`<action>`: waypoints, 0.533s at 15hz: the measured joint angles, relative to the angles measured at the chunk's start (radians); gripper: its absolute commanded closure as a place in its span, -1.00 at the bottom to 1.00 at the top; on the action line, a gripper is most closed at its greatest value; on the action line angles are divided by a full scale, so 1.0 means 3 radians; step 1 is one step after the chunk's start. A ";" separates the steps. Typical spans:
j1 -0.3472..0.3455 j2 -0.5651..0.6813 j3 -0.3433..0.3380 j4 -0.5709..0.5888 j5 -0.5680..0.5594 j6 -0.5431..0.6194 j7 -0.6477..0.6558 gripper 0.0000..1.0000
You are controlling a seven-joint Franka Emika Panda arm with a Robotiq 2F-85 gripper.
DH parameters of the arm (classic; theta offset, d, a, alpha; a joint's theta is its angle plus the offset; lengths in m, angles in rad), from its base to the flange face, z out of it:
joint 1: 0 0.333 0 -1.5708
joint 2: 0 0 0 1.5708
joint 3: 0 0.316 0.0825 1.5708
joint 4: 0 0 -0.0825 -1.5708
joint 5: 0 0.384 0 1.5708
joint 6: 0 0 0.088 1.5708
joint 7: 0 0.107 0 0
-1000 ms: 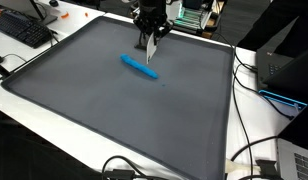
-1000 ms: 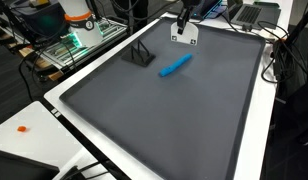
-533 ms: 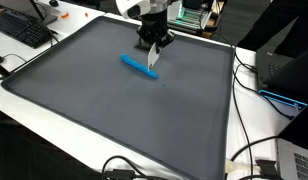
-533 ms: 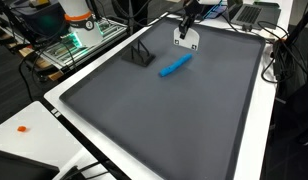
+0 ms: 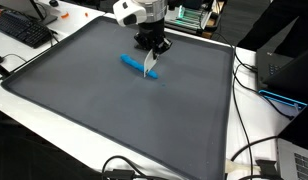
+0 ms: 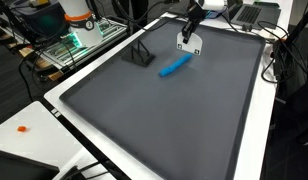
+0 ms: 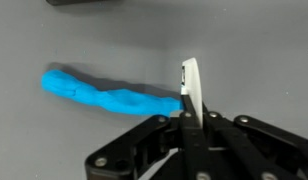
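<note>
Pinching a white card (image 5: pixel 150 68), long axis pointing downward, the fully closed gripper (image 5: pixel 152 54).

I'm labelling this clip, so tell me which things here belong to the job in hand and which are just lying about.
In hand: end effector, shut on a white flat piece; blue roll beside it; gray mat.
Lying about: keyboard, black stand, cables, orange bit.

Smooth white card (image 7: pixel 191 85), knobbly blue stick (image 7: pixel 109 95) (matt mat (image 7: pixel 104 35)).
</note>
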 measured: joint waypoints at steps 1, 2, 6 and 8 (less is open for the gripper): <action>0.0006 0.0025 -0.0008 0.0021 -0.0013 0.0000 0.0014 0.98; 0.0014 0.0049 -0.0018 0.0042 -0.0025 0.0001 0.0033 0.98; 0.0061 0.0135 -0.0061 0.0113 -0.0114 0.0003 0.0069 0.98; 0.0079 0.0176 -0.0075 0.0145 -0.0144 0.0003 0.0084 0.98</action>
